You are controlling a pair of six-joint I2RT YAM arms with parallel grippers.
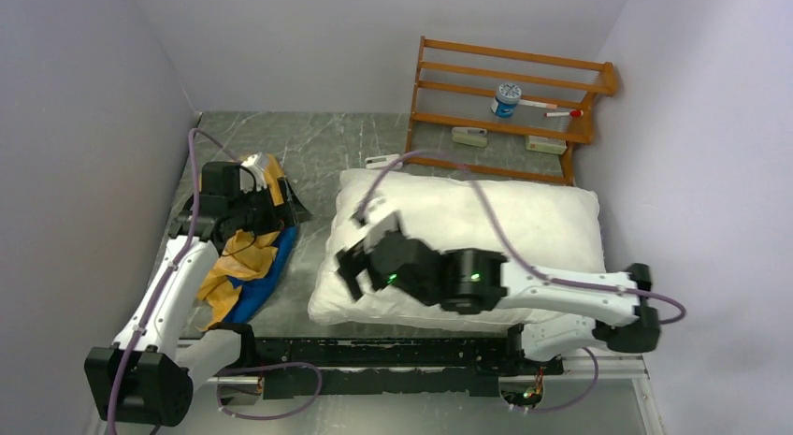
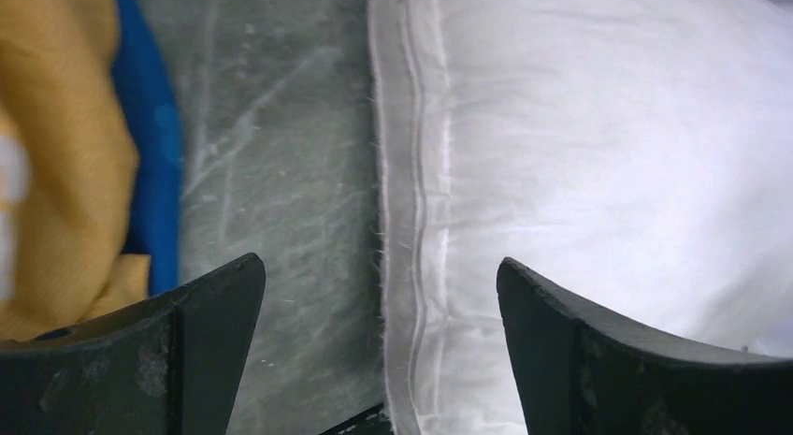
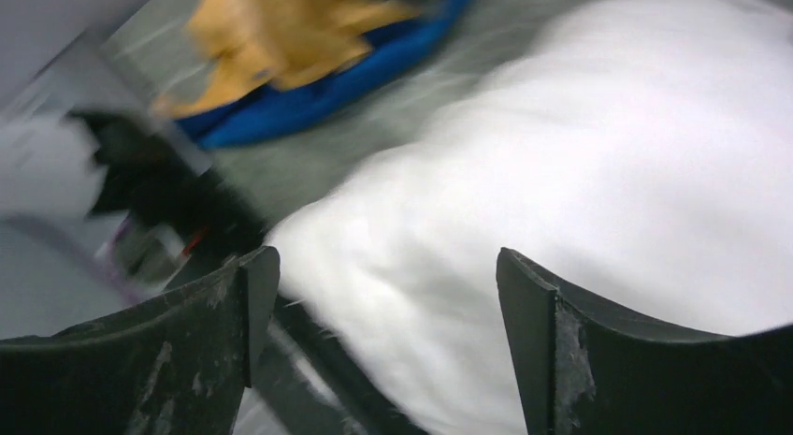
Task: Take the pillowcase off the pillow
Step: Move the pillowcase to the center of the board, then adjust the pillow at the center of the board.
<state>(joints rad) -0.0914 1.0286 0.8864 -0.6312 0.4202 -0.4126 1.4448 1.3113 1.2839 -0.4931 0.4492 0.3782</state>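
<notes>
We see the bare white pillow [image 1: 561, 220] at centre right of the top view, its long axis running left to right, with the right gripper [image 1: 351, 257] spread open over its left end. The crumpled pillowcase [image 1: 245, 267], orange over blue, stretches top to bottom at left, beside the open, empty left gripper [image 2: 379, 271].

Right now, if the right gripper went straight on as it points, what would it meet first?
Probably the pillow: its white surface fills the view between the fingers of the right gripper, though blur hides depth.
</notes>
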